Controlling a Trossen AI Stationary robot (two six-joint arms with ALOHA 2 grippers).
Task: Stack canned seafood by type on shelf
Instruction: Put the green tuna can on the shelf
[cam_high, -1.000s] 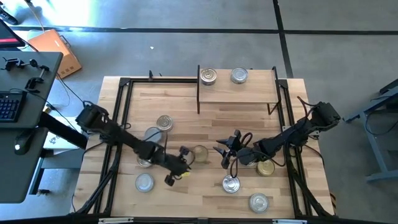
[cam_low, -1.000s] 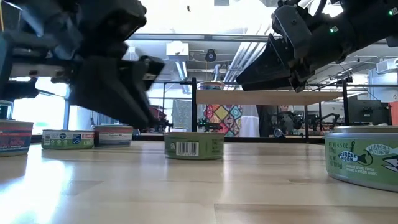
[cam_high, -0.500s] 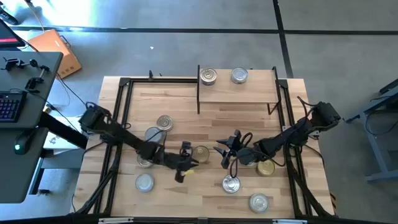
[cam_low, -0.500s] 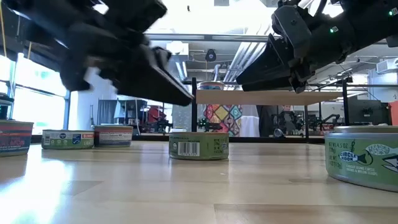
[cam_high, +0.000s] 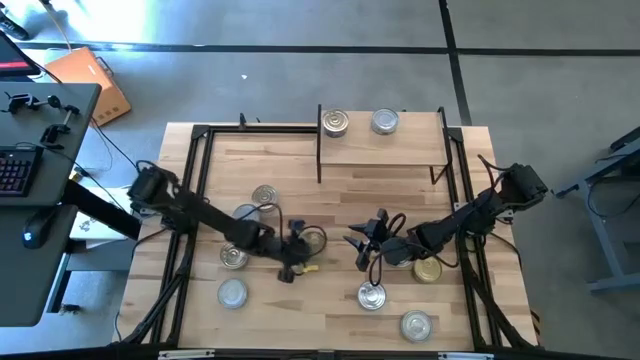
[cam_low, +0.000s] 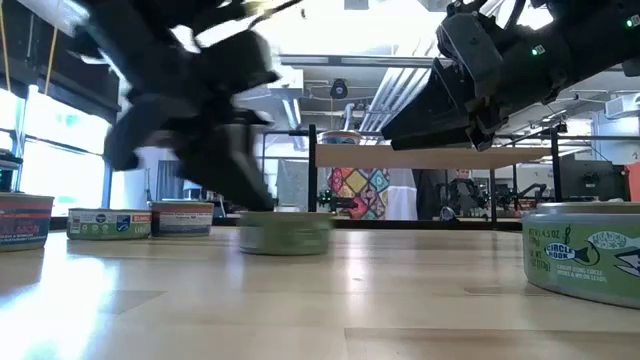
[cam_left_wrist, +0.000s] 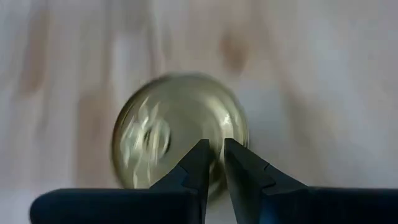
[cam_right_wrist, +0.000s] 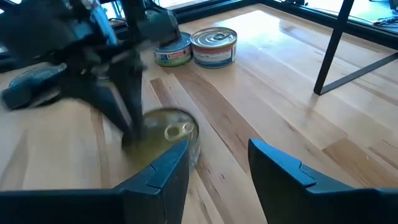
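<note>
A gold-toned tin (cam_high: 314, 239) stands on the table between my two grippers; it also shows as the blurred tin (cam_low: 285, 232) in the low view. My left gripper (cam_high: 298, 244) reaches it from the left, fingers shut, tips at the tin (cam_left_wrist: 180, 134). My right gripper (cam_high: 362, 246) hangs open to the tin's right, above the table and aimed at the tin (cam_right_wrist: 171, 134), with nothing between its fingers. The shelf (cam_high: 382, 148) stands at the far edge with two silver tins (cam_high: 335, 122) (cam_high: 384, 121) on top. My left gripper sets its shut fingertips (cam_left_wrist: 203, 151) on the gold tin's top near the rim (cam_left_wrist: 231, 127), on the side toward my left arm. The fingers slant down from the table's left. The tin stands flat on the table. Whether they pinch the rim or only press on it, I cannot tell.
Loose tins stand on the table: four at the left (cam_high: 265, 196) (cam_high: 233, 257) (cam_high: 232, 293), two near the front (cam_high: 371, 296) (cam_high: 416, 324), and a gold one (cam_high: 428, 268) under my right arm. Black frame rails (cam_high: 196, 200) run along both sides of the table.
My left gripper has gone toward the table's right and far edges onto the gold tin, turning and tipping as it went. The tin has slid a little toward the table's left and shows blurred now.
</note>
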